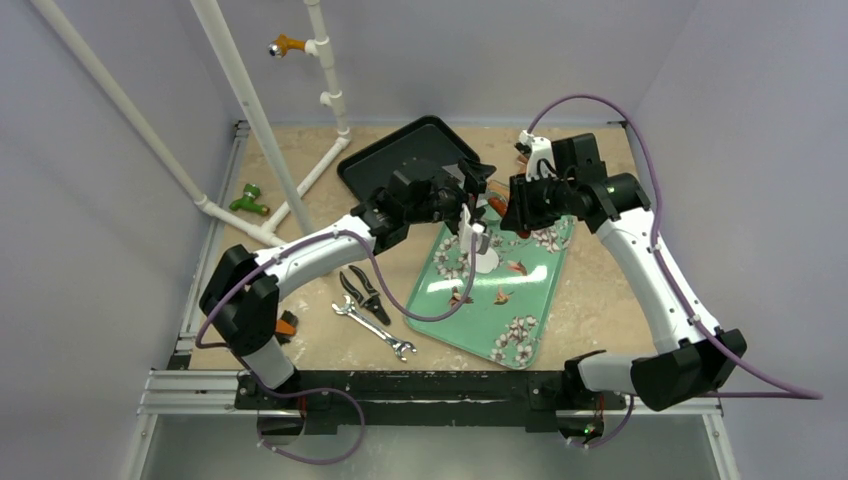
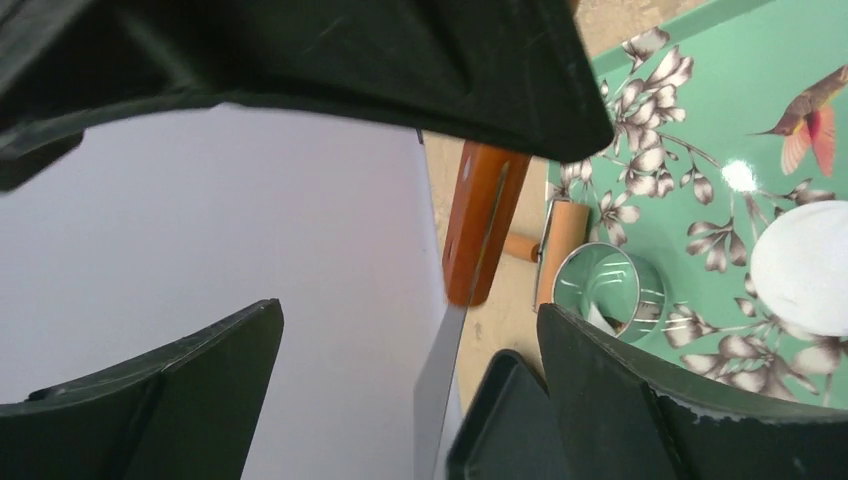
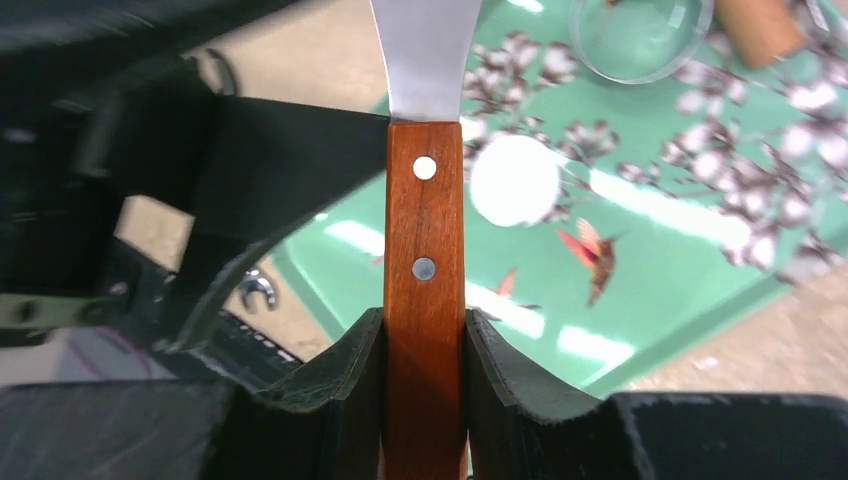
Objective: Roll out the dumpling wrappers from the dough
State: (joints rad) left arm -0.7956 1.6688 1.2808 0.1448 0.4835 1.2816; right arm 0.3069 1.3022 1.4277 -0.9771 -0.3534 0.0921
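One dumpling wrapper [image 3: 515, 180], a flat white dough disc, lies on the green flowered tray [image 1: 520, 340]; it also shows as the disc [image 2: 805, 265] and the disc [image 1: 486, 262]. My right gripper [image 3: 424, 325] is shut on the wooden handle [image 3: 424, 270] of a scraper, whose metal blade [image 3: 425, 55] points away from it. My left gripper [image 2: 410, 310] stands open, and the scraper blade [image 2: 437, 390] passes between its fingers without touching either. Both grippers hover over the tray's far end, with the right gripper [image 1: 510, 205] beside the left gripper [image 1: 470, 190].
A shiny metal ring cutter [image 2: 563, 278] and a wooden rolling pin [image 2: 560, 245] sit at the tray's far edge. A black tray [image 1: 400, 155] lies behind the left arm. Pliers [image 1: 363, 293] and a wrench [image 1: 375, 328] lie left of the green tray. White pipes [image 1: 300, 190] cross the back left.
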